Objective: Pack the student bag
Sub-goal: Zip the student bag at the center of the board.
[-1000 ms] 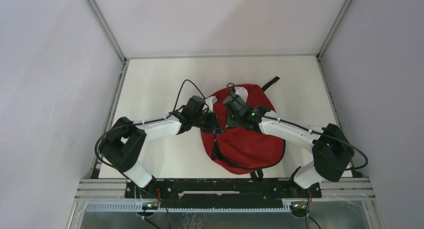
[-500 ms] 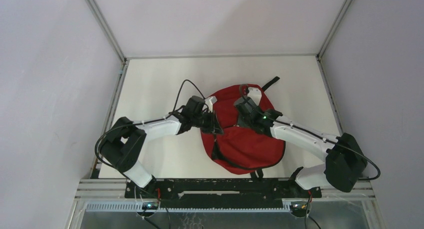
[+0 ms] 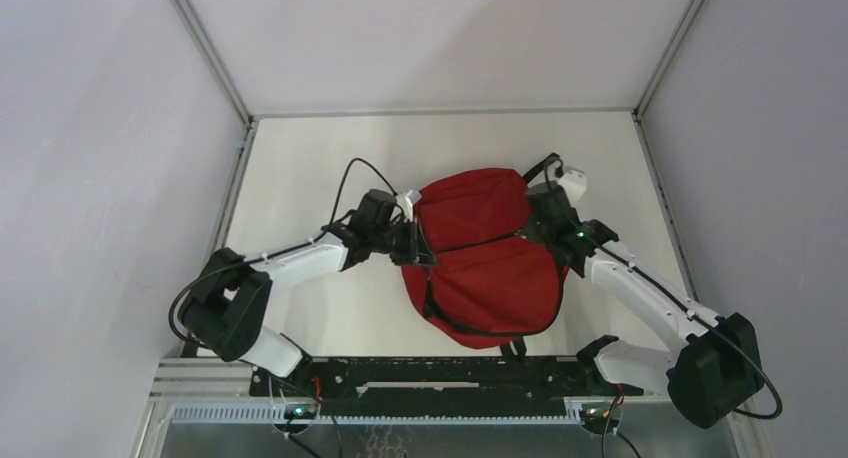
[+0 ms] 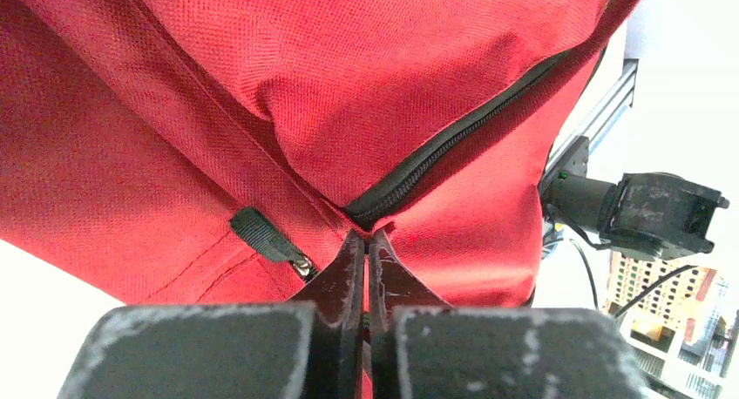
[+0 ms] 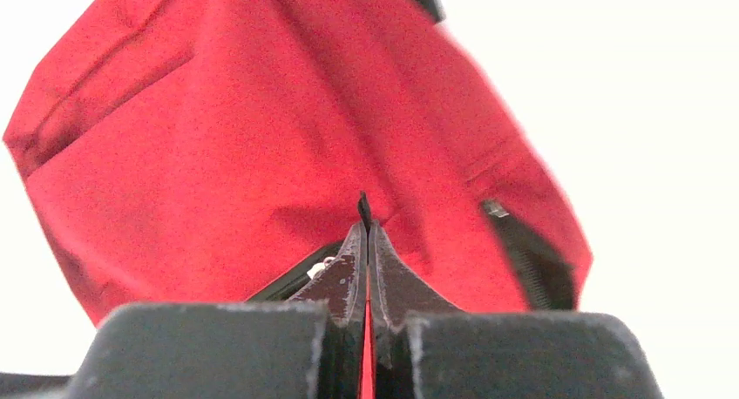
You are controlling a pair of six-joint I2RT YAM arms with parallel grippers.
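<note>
Top view: the bag [image 3: 485, 263] lies mid-table [image 3: 300, 178], with the left gripper [image 3: 413, 248] at its 9 o'clock edge and the right gripper [image 3: 548, 213] at its 2 o'clock.

Left wrist: jaws pressed together, pinching fabric where the zipper [image 4: 453, 151] ends.

Right wrist: jaws closed on a thin black tab [image 5: 364, 206], the bag spreading toward 12 o'clock.

The soft, light cloth will likely sag; seams and zipper trim offer the surest hold.

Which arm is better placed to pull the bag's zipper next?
Right, probably: the right gripper is shut on a black tab, likely the pull. The left gripper pinches the student bag at the end of its zipper, anchoring it.
</note>
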